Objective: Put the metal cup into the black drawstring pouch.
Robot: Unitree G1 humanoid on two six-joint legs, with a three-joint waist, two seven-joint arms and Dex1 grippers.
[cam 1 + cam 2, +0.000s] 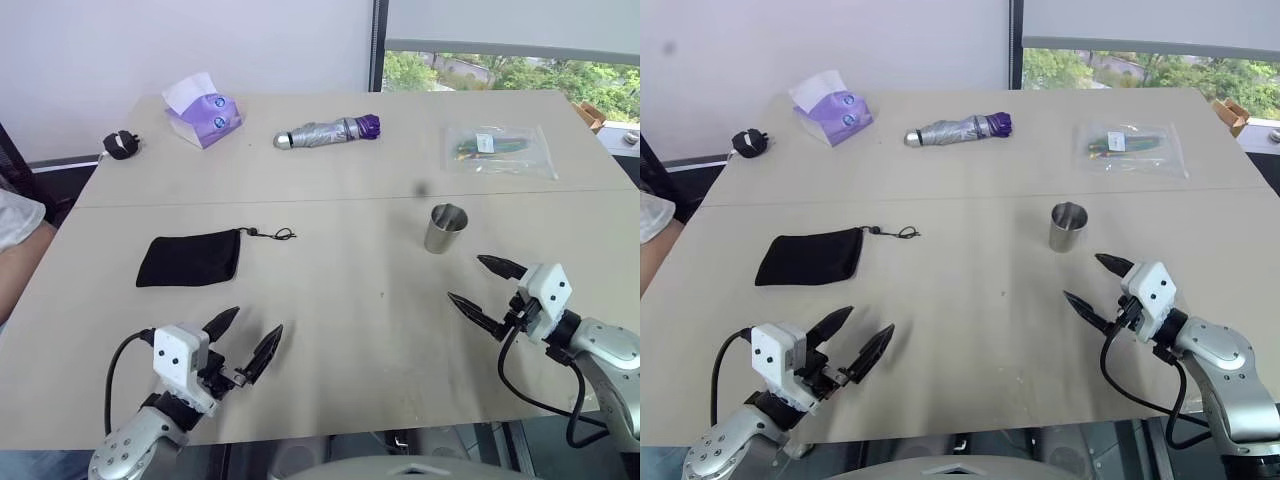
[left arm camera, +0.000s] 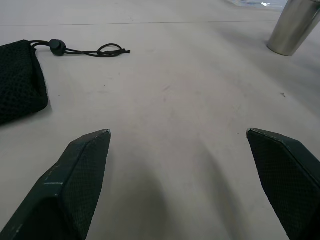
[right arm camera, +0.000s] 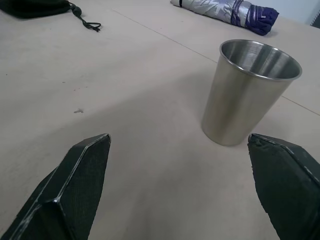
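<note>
While upright, metal cup [image 1: 445,229] stands near right hand [image 1: 487,290] (fingers spread) — untouched.

shiny metal cup [image 1: 445,228] stands upright, well apart from flat black drawstring pouch [image 1: 190,258].

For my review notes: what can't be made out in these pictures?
- black drawstring pouch: whether its mouth is open; it lies flat, and the left wrist view's edge cuts it off.
- clear bag: contents too small to identify from the head views.
- metal cup: its bottom inside, hidden by its own wall in the right wrist view.
</note>
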